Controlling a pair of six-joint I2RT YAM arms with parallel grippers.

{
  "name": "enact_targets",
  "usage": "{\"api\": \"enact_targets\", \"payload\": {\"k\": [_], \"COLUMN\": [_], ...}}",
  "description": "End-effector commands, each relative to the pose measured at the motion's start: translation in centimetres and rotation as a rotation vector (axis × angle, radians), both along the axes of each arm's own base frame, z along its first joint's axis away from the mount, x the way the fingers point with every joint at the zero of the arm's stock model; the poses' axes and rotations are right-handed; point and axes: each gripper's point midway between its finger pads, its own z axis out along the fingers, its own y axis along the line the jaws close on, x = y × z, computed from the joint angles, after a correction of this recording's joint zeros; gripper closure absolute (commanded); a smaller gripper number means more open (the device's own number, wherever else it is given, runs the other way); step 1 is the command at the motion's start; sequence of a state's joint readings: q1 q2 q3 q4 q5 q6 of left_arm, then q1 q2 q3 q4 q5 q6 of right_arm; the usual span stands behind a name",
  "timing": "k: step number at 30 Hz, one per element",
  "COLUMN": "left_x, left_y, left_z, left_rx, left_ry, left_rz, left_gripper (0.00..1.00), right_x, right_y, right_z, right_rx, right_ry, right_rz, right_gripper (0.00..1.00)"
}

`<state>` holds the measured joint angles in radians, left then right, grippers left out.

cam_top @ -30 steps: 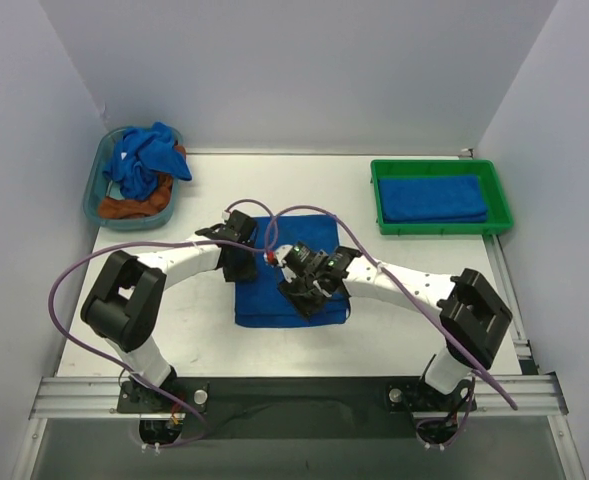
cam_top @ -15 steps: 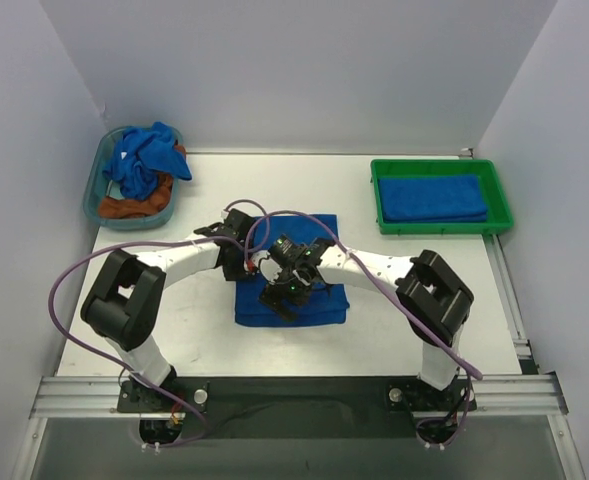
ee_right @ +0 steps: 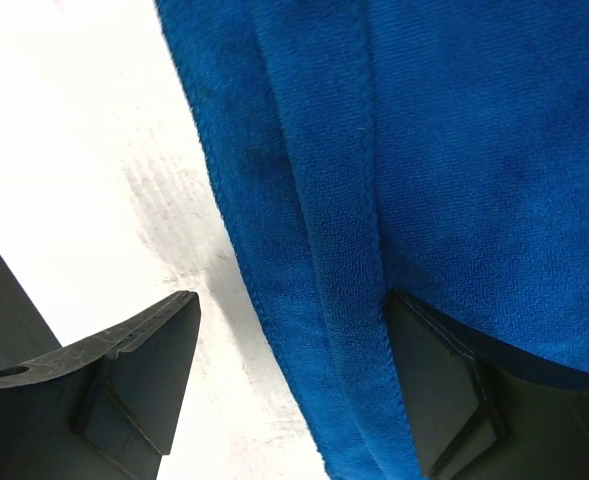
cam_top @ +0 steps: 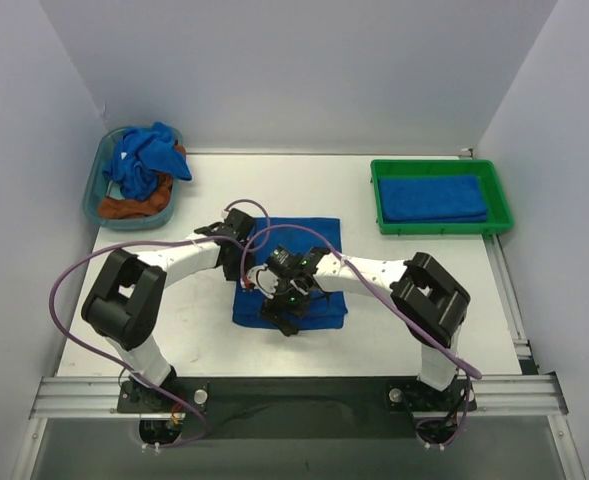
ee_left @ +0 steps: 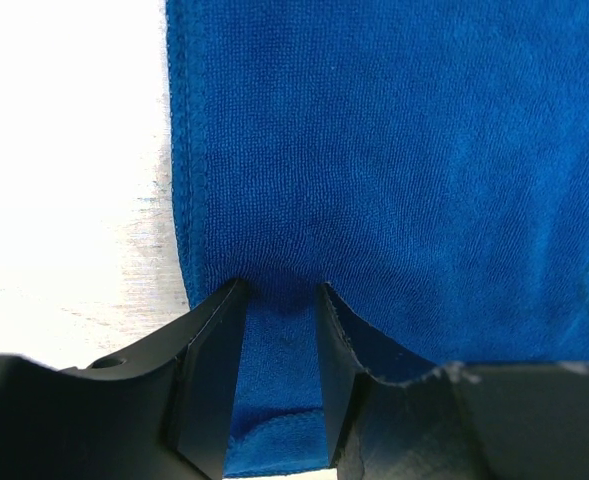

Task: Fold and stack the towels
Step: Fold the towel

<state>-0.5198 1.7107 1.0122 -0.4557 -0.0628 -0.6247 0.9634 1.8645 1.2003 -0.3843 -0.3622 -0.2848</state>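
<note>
A blue towel (cam_top: 309, 238) lies folded on the white table in the middle. My left gripper (cam_top: 242, 262) is at the towel's left edge. In the left wrist view the gripper (ee_left: 282, 292) is part open over the towel (ee_left: 404, 150). My right gripper (cam_top: 280, 302) is at the towel's front left part. In the right wrist view the gripper (ee_right: 294, 312) is open wide and straddles the towel's layered edge (ee_right: 314, 230), with one finger (ee_right: 134, 370) over bare table and the other (ee_right: 439, 380) against the cloth.
A green tray (cam_top: 377, 200) at the back right holds a folded blue towel (cam_top: 432, 198). A teal basket (cam_top: 96, 190) at the back left holds crumpled blue (cam_top: 144, 158) and orange (cam_top: 124, 208) towels. White walls close in three sides.
My right gripper has moved left across the towel to its front left edge. My left gripper has stayed at the towel's left edge.
</note>
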Motion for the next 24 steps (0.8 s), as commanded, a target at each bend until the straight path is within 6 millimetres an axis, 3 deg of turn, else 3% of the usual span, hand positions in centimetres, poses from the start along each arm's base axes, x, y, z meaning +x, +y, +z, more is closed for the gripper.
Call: {"api": "enact_targets", "payload": {"k": [1,11,24], "left_x": [0.1,0.0,-0.1], "left_y": [-0.4,-0.3,-0.4], "left_z": [-1.4,-1.4,-1.6], "left_rx": [-0.009,-0.015,-0.017], "left_ry": [0.022,0.027,0.035], "left_rz": [0.001,0.021,0.03], "left_gripper": [0.55,0.55,0.55], "right_x": [-3.1,-5.6,-8.9], "right_y": [-0.9,-0.6,3.9], "right_z": [-0.7,0.9,3.3], "right_rx": [-0.043,-0.038,0.042], "right_ry": [0.063,0.049,0.045], "right_rz": [0.081,0.164,0.302], "right_gripper": [0.25,0.25,0.26]}}
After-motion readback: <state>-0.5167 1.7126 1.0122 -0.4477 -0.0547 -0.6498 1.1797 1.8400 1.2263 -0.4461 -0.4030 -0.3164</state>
